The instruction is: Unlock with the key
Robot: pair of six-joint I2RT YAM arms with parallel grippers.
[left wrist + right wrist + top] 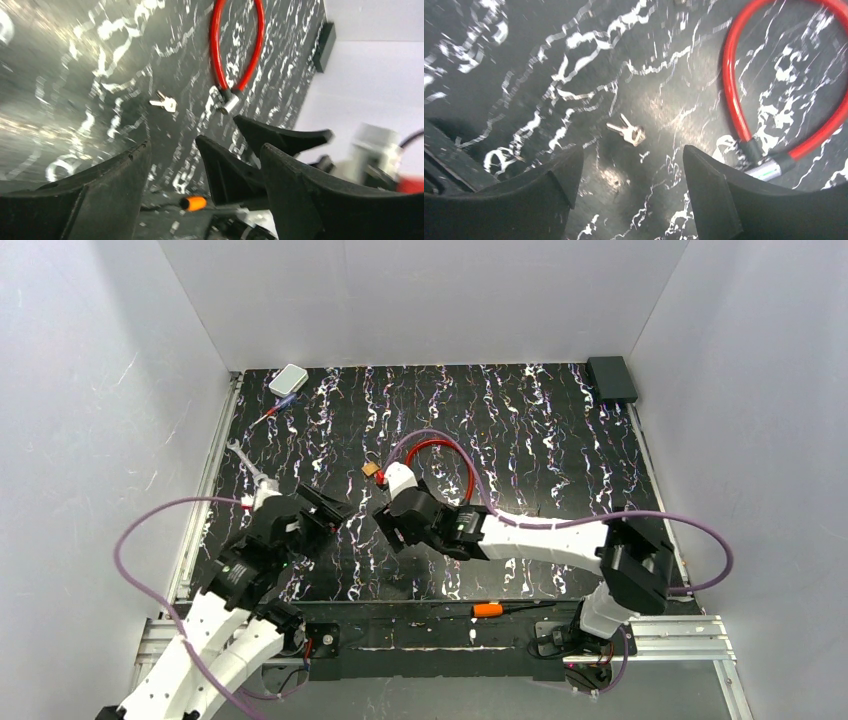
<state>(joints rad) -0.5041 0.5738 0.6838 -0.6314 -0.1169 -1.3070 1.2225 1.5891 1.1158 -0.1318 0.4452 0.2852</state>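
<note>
Both wrist views show the key (626, 132) lying loose on the desk (524, 75); in the top view it cannot be made out. The red cable lock (734, 100) lies at 3 o'clock of the key. The right tool (633, 152) gapes wide and empty, the key at its 12 o'clock, untouched. The left tool (206, 150) also stands wide, holding nothing.

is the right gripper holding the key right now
No, the key lies loose on the table beyond the right gripper, whose jaws stand open and empty.
</note>
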